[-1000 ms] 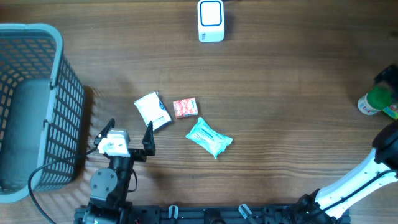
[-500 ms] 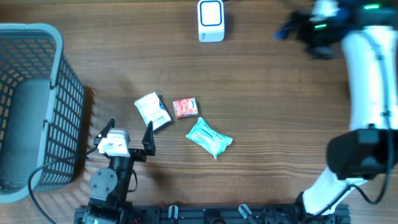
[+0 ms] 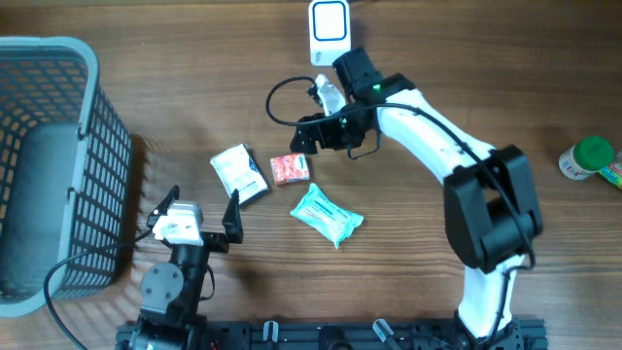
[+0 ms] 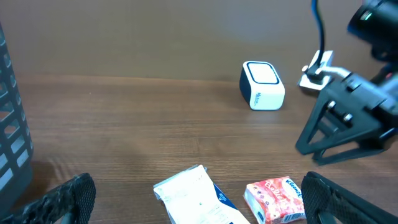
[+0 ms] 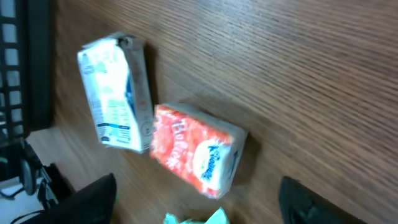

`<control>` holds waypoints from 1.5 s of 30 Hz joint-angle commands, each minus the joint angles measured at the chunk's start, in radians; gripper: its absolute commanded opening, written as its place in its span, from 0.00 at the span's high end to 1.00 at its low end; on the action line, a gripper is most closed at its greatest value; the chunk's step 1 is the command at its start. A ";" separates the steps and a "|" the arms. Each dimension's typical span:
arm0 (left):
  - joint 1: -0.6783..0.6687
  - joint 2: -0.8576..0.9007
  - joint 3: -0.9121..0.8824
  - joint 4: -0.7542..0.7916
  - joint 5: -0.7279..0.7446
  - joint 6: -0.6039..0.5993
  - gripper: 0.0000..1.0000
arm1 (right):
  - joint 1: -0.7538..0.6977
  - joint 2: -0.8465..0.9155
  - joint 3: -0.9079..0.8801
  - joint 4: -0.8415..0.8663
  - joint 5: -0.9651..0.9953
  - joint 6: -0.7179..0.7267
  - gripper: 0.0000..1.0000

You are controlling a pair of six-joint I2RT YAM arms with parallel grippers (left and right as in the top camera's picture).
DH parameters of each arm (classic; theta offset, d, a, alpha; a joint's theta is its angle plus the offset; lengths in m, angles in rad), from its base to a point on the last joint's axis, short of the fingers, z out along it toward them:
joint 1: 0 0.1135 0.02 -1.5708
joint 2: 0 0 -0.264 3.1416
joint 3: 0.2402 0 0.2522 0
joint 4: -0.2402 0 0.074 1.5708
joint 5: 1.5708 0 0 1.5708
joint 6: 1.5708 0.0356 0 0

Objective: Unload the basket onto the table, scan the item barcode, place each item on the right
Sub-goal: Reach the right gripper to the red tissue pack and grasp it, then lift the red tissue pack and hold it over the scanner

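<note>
A dark wooden table (image 3: 466, 78) fills the view, its grain running left to right. At the far left stands one blue-grey mesh basket (image 3: 92, 146). One white scanner (image 3: 329, 32) sits at the far edge, near the middle. At the right edge lies one bottle (image 3: 586, 159) with a green cap, right beside a green packet.

Three packets lie mid-table. There is a white and blue packet (image 3: 239, 173) on the left. A red packet (image 3: 290, 168) lies just beside it, though whether the two touch cannot be told. A teal packet (image 3: 326, 216) lies nearer and to the right, apart from the red one.

Two arms are in view. The right arm reaches in from the near right, and its wrist sits between the scanner and the packets, just against the scanner's near edge from overhead. A black cable (image 3: 277, 97) loops out to the left of it. The right gripper (image 3: 309, 141) hovers above the red packet's far right corner. Its fingers (image 5: 93, 199) are spread wide and hold nothing, with the red packet lying flat on the wood below.

The left gripper (image 3: 204, 194) rests at the near left, close to the basket and just near of the white and blue packet. Its fingers (image 4: 62, 199) are fully spread and empty
</note>
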 commanded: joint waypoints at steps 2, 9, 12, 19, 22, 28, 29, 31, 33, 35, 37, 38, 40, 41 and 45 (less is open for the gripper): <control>-0.003 -0.007 -0.007 0.003 -0.006 -0.010 0.00 | 0.001 0.090 -0.008 0.019 -0.061 -0.020 0.20; -0.003 -0.007 -0.007 0.003 -0.006 -0.010 0.00 | 0.014 0.154 -0.009 0.032 -0.116 -0.027 0.30; -0.003 -0.007 -0.007 0.003 -0.006 -0.010 0.00 | 0.044 0.169 -0.009 0.032 -0.104 -0.046 0.31; -0.003 -0.007 -0.007 0.003 -0.006 -0.010 0.00 | 0.089 0.264 -0.008 0.033 -0.044 -0.038 0.67; -0.003 -0.007 -0.007 0.003 -0.006 -0.010 0.00 | 0.068 0.270 -0.006 0.029 -0.047 -0.018 0.96; -0.003 -0.007 -0.007 0.003 -0.006 -0.010 0.00 | 0.009 0.230 0.035 -0.066 -0.117 0.033 0.96; -0.003 -0.007 -0.007 0.003 -0.006 -0.010 0.00 | -0.004 0.214 0.052 -0.105 -0.117 0.046 0.96; -0.003 -0.007 -0.007 0.003 -0.006 -0.010 0.00 | -0.039 0.162 0.096 -0.209 -0.132 0.092 0.96; -0.003 -0.007 -0.007 0.003 -0.006 -0.010 0.00 | -0.077 0.100 0.112 -0.290 -0.163 0.162 0.96; -0.003 -0.007 -0.007 0.003 -0.006 -0.010 0.00 | -0.114 0.050 0.112 -0.364 -0.169 0.280 0.96; -0.003 -0.007 -0.007 0.003 -0.006 -0.010 0.00 | -0.147 0.029 0.112 -0.477 -0.203 0.420 0.96; -0.003 -0.007 -0.007 0.003 -0.006 -0.010 0.00 | -0.164 0.028 0.112 -0.531 -0.249 0.420 0.96; -0.003 -0.007 -0.007 0.003 -0.006 -0.010 0.00 | -0.200 0.028 0.111 -0.663 -0.339 0.366 0.96; -0.003 -0.007 -0.007 0.003 -0.006 -0.010 0.00 | -0.206 0.028 0.111 -0.703 -0.357 0.339 0.96; -0.003 -0.007 -0.007 0.003 -0.006 -0.010 0.00 | -0.208 0.028 0.111 -0.871 -0.375 0.316 0.96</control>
